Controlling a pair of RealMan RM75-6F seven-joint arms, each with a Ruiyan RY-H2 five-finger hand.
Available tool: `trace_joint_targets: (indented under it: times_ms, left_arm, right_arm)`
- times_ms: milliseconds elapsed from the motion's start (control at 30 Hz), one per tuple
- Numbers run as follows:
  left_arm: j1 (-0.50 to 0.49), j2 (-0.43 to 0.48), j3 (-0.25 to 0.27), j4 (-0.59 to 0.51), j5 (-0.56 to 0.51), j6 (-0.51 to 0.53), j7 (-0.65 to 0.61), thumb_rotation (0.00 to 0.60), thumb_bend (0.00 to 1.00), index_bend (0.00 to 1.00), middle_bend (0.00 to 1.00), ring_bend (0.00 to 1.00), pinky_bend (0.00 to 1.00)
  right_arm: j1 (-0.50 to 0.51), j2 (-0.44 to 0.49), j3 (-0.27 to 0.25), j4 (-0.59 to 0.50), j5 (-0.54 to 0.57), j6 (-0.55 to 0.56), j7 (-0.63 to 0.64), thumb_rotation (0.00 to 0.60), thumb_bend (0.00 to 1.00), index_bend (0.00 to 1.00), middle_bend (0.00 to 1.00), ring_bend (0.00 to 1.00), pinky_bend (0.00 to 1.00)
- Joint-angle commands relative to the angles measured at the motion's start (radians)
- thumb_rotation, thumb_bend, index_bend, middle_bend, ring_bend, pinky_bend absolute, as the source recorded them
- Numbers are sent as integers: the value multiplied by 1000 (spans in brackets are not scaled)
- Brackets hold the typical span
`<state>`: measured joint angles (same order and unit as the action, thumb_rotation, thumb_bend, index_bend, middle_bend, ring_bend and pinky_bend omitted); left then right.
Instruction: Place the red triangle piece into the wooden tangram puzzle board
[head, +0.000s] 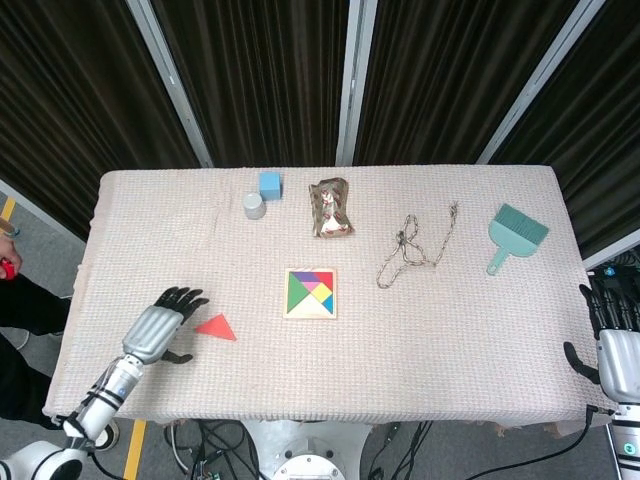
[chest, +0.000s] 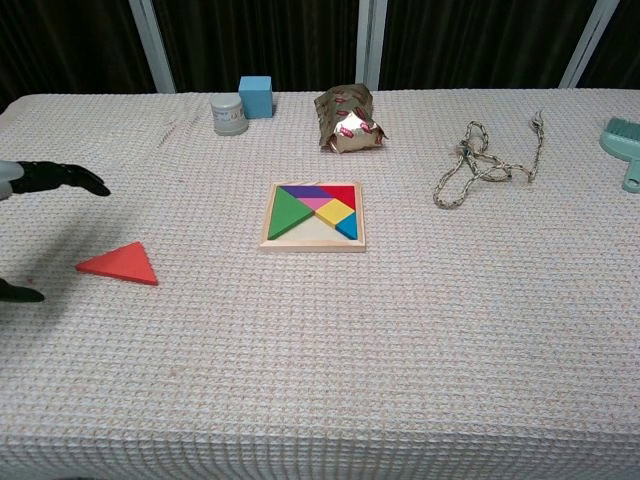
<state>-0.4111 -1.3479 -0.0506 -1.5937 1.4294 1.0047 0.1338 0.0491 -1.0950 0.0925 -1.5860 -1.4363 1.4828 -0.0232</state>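
The red triangle piece (head: 216, 327) (chest: 120, 264) lies flat on the cloth, left of the wooden tangram board (head: 310, 293) (chest: 314, 215). Coloured pieces fill most of the board, and a bare wooden gap shows along its near edge. My left hand (head: 157, 327) (chest: 40, 180) is just left of the triangle, fingers spread, holding nothing and not touching the piece. My right hand (head: 612, 340) stays at the table's right edge, fingers apart and empty; the chest view does not show it.
At the back stand a grey cup (head: 254, 206), a blue block (head: 269, 184) and a crumpled foil wrapper (head: 331, 208). A rope (head: 413, 246) and a teal brush (head: 514, 233) lie to the right.
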Motion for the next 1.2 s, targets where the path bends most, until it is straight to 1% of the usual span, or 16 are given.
trace_joint_targets:
  times_ms: [33,133,333,467,633,800,933,1200]
  left_arm:
    - [-26,-28,-9,23,-19,-28,-8,600,36,173,77,0,0]
    - [-51,-46,-14,41,-34,-57,-6,600,36,206,87,0,0]
    - [-96,-62,-26,52,-79,-106,37,600,37,211,87,0,0]
    - [-119,-63,-38,55,-148,-137,81,600,42,216,88,0,0]
    - [-143,-50,-35,31,-259,-179,164,600,55,217,88,0,0]
    - [-154,-46,-28,9,-317,-174,198,600,67,228,94,0,0]
    - [-162,-47,-28,-3,-355,-165,213,600,109,239,101,0,0]
    - [-178,-47,-20,-20,-382,-156,224,600,129,247,103,0,0]
  right_arm:
    - [2,-3,-1,5,5,-8,2,600,226,0,0,0,0]
    - [3,-8,-5,12,11,-21,6,600,227,0,0,0,0]
    - [4,-6,-5,12,12,-23,5,600,228,0,0,0,0]
    - [2,-4,-6,10,13,-21,5,600,227,0,0,0,0]
    - [1,-3,-3,11,14,-18,8,600,227,0,0,0,0]
    - [2,-1,-4,11,17,-23,9,600,227,0,0,0,0]
    - [3,-3,-4,13,16,-23,11,600,228,0,0,0,0]
    - [1,-4,-3,17,18,-22,15,600,227,0,0,0,0]
